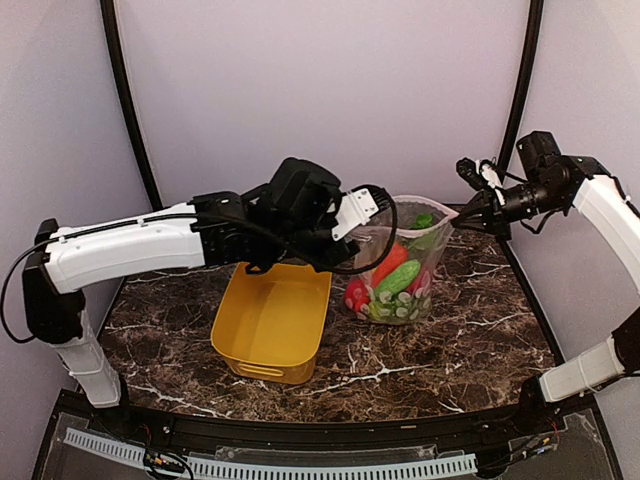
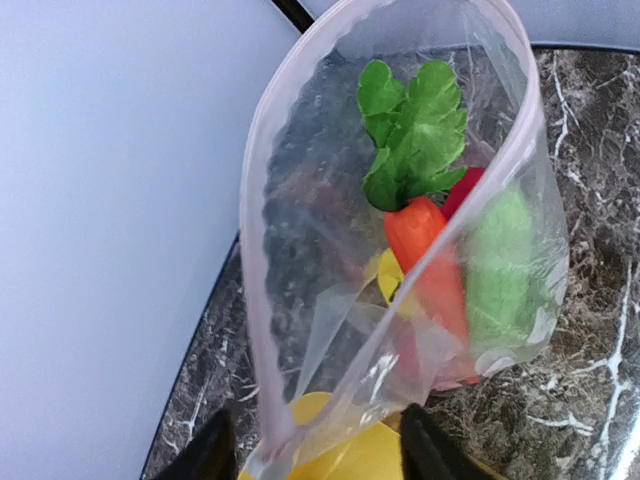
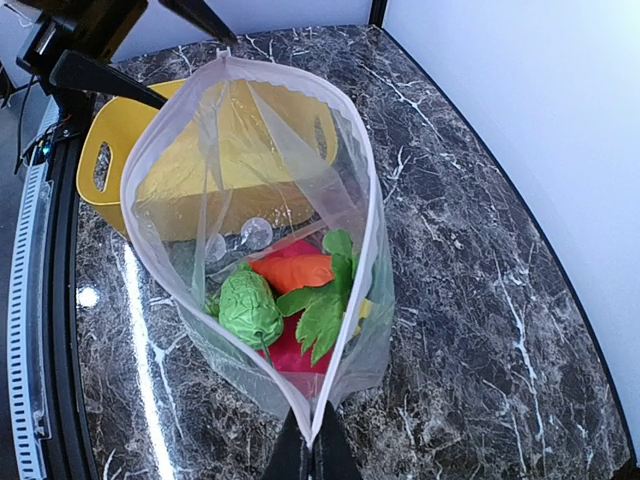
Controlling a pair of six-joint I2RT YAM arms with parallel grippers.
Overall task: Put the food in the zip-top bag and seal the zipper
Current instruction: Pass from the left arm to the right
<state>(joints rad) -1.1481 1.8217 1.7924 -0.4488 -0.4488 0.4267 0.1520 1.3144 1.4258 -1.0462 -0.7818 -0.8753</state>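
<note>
The clear zip-top bag [image 1: 405,270] stands on the marble table with its mouth wide open. Inside lies the food: an orange carrot [image 3: 295,270] with green leaves, a lumpy green fruit [image 3: 248,305] and something red [image 3: 290,345]. My right gripper [image 3: 315,445] is shut on the right corner of the mouth, pinching the zipper [image 3: 350,160]. My left gripper [image 2: 315,455] is open at the opposite corner. Its two black fingertips [image 2: 205,460] stand apart on either side of the pinkish strip [image 2: 250,250] without pressing it.
A yellow plastic tub [image 1: 272,320] sits just left of the bag, under my left arm. The curved black table rim [image 1: 330,425] runs along the near side. Pale walls close in the back and both sides.
</note>
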